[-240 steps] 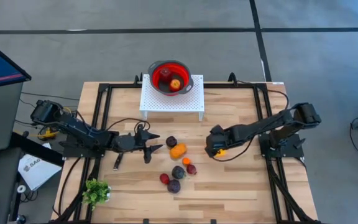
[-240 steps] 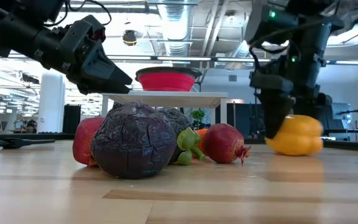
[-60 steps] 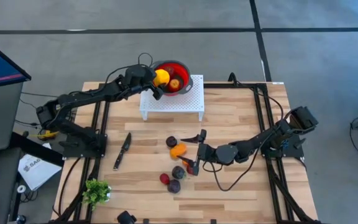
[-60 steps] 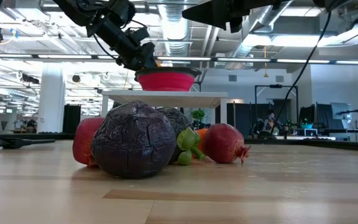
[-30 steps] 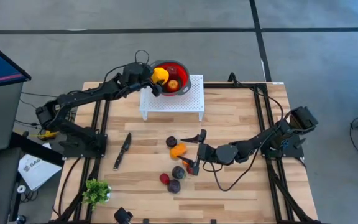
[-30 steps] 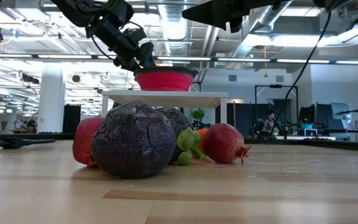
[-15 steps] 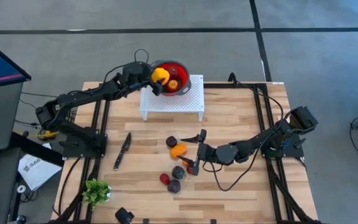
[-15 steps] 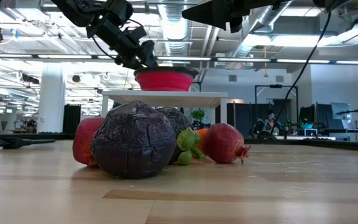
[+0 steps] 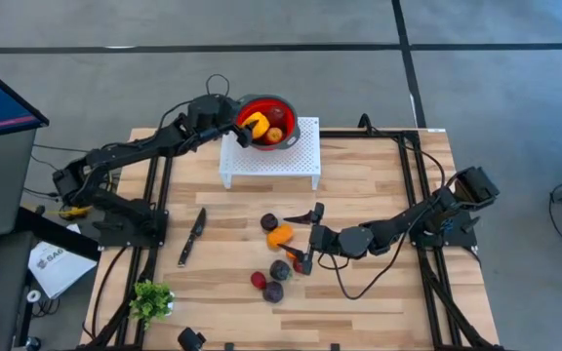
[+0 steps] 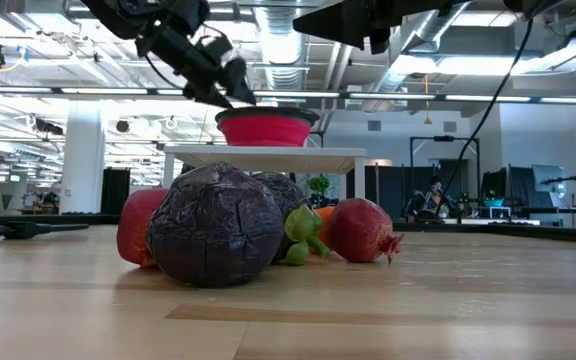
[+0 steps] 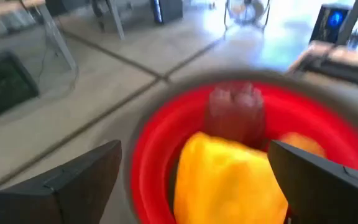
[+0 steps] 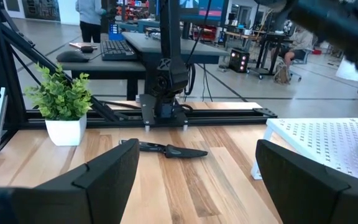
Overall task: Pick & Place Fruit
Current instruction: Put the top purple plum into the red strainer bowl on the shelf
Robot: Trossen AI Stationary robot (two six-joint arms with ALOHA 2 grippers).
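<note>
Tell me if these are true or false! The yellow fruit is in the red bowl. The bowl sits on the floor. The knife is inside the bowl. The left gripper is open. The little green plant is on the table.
1. The yellow fruit is in the red bowl: true.
2. The bowl sits on the floor: false. It sits on the white stand at the back of the table.
3. The knife is inside the bowl: false. It lies on the table, near the left side.
4. The left gripper is open: true, its fingers are spread at the bowl's rim.
5. The little green plant is on the table: true, at the front left corner.
</note>
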